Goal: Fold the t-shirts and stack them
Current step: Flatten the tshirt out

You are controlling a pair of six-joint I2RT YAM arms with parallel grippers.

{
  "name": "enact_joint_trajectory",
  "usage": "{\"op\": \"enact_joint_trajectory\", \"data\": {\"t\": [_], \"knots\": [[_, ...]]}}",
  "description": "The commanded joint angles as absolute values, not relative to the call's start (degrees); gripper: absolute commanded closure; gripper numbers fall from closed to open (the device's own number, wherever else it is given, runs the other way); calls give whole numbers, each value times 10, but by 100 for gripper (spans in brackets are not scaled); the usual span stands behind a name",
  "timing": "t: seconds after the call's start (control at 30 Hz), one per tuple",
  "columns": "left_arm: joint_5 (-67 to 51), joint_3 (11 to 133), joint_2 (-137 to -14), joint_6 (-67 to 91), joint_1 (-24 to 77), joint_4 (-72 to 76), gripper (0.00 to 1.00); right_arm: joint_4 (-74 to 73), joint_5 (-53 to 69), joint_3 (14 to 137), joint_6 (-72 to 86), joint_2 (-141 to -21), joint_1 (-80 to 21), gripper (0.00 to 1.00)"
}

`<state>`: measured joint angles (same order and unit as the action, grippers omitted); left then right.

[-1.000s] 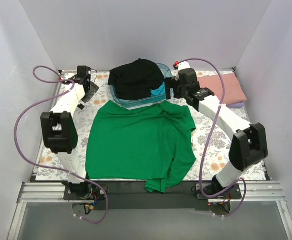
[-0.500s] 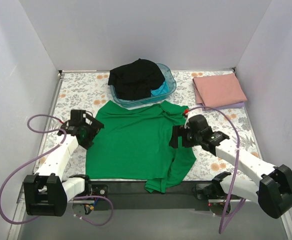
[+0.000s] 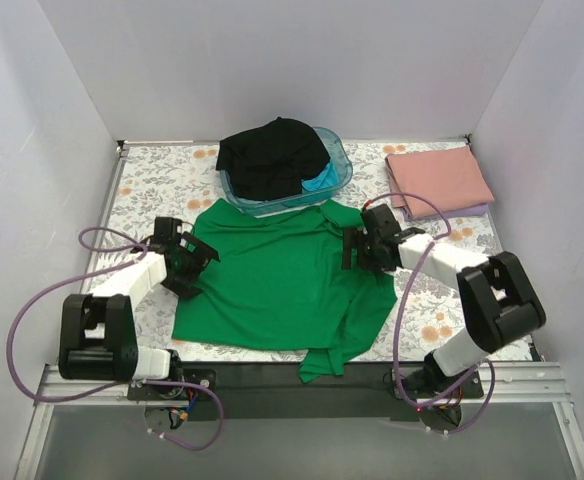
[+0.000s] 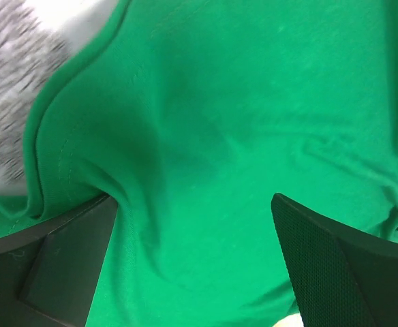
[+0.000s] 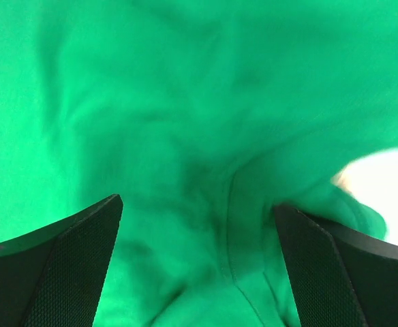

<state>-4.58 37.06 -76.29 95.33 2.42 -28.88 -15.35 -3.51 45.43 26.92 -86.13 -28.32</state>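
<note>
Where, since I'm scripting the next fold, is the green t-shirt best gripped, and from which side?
Pinch the green t-shirt at its side edges, left hand coming in from the left, right hand from the right. It lies spread flat, so only the edges offer a pinchable lip; the left hem ridges up.

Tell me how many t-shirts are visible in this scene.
5: green t-shirt spread in the centre; black t-shirt heaped on the tub, turquoise t-shirt under it; folded pink t-shirt far right, lilac t-shirt edge beneath. Others may be hidden.

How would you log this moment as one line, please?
green t-shirt: spread | left fingers: open, left edge | right fingers: open, right side | pink t-shirt: folded
</note>
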Motion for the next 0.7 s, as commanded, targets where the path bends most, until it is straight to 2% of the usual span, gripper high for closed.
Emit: {"op": "enact_joint_trajectory", "data": {"t": [0.0, 0.3, 0.43, 0.53, 0.67], "knots": [[35, 384, -848, 951, 25, -248, 2, -149, -98, 507, 213, -929, -256, 2], [63, 526, -998, 947, 19, -253, 2, -148, -153, 694, 50, -1037, -177, 2], [26, 565, -1009, 942, 19, -263, 2, -177, -135, 747, 31, -1026, -178, 2], [12, 553, -964, 944, 19, -264, 2, -183, -82, 706, 68, -948, -182, 2], [18, 521, -855, 953, 19, -295, 2, -185, -4, 552, 127, -821, -199, 2]]}}
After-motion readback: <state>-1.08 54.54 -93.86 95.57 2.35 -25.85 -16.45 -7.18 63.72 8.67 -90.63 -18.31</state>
